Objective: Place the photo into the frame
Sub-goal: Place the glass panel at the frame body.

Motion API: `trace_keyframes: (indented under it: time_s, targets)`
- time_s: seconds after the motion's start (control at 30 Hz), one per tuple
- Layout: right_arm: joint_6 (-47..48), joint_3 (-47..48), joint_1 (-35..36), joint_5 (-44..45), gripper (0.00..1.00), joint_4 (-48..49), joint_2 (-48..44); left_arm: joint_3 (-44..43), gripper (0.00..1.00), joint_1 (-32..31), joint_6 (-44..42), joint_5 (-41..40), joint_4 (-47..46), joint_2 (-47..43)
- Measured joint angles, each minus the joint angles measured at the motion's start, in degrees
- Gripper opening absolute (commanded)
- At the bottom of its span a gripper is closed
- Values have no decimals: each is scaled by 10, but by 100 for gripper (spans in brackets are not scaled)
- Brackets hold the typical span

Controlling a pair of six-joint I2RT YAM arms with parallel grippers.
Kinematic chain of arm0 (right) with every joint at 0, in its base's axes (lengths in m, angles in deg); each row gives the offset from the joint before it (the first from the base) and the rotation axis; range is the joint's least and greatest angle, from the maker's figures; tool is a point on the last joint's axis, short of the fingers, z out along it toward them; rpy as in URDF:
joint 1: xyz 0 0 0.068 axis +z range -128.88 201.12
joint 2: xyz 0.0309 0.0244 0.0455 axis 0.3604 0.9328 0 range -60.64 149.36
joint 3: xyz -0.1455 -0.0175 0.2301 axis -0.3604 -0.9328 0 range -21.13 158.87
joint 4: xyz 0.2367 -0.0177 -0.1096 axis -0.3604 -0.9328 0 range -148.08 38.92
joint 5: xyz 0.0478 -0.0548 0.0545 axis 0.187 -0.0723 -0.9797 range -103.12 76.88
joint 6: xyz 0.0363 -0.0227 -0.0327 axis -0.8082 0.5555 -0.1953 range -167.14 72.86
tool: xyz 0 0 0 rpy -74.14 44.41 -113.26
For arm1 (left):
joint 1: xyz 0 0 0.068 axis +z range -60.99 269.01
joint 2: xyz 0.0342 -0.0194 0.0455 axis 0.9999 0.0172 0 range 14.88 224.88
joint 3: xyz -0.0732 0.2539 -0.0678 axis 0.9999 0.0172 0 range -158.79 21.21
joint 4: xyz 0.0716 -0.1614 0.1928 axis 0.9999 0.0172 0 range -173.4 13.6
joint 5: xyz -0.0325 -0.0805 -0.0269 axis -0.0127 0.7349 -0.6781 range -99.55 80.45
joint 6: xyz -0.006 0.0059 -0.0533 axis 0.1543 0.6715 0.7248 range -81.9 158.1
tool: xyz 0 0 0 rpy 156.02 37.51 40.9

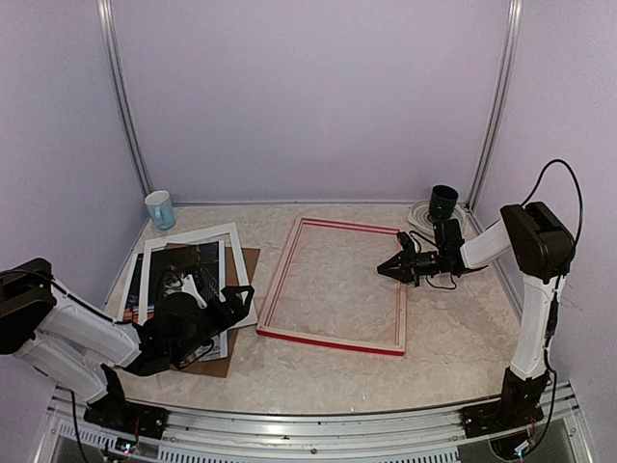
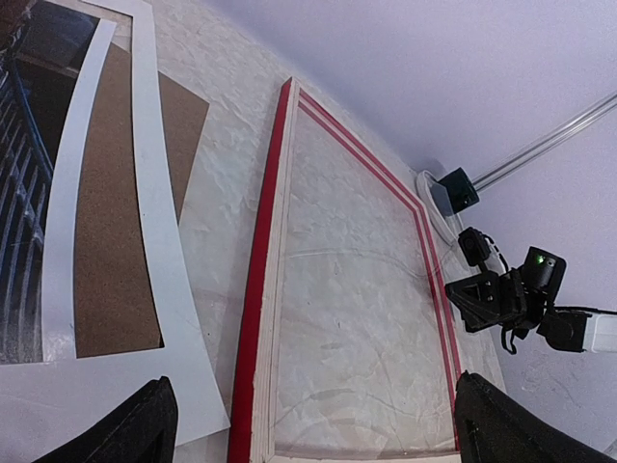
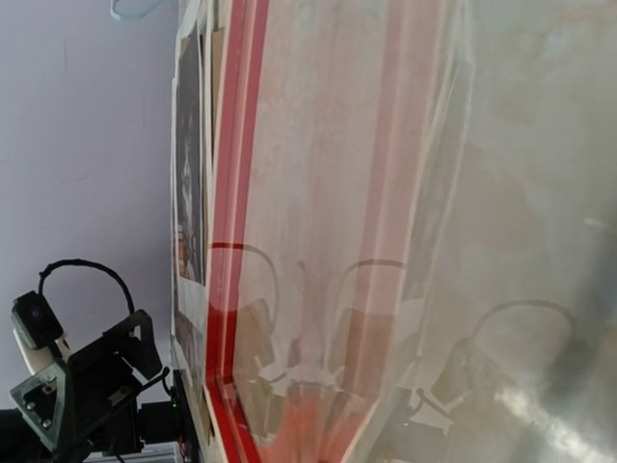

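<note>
The red frame (image 1: 280, 280) lies flat mid-table, pale wood side up, with a clear sheet (image 2: 357, 318) across its opening. To its left lies the photo (image 1: 198, 262), dark and glossy, partly under a white mat (image 1: 238, 258); its edge also shows in the left wrist view (image 2: 24, 193). My left gripper (image 1: 229, 299) hovers open over the mat's right side near the frame's left rail (image 2: 253, 318), nothing between its fingers (image 2: 149, 424). My right gripper (image 1: 384, 271) is shut at the frame's right rail; the clear sheet (image 3: 337, 193) fills its wrist view and seems pinched at its edge.
A brown backing board (image 1: 249, 265) lies under the mat and photo. A pale blue cup (image 1: 160, 209) stands at the back left. A dark green cup (image 1: 442, 202) sits on a white plate at the back right. Walls enclose the table on three sides.
</note>
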Motion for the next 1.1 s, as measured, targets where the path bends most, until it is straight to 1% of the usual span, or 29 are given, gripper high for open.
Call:
trace_keyframes:
  time_s: [1.1]
  targets:
    - [7,-4,-4,11,3,-15,0,0,99,0,10,0,0,8]
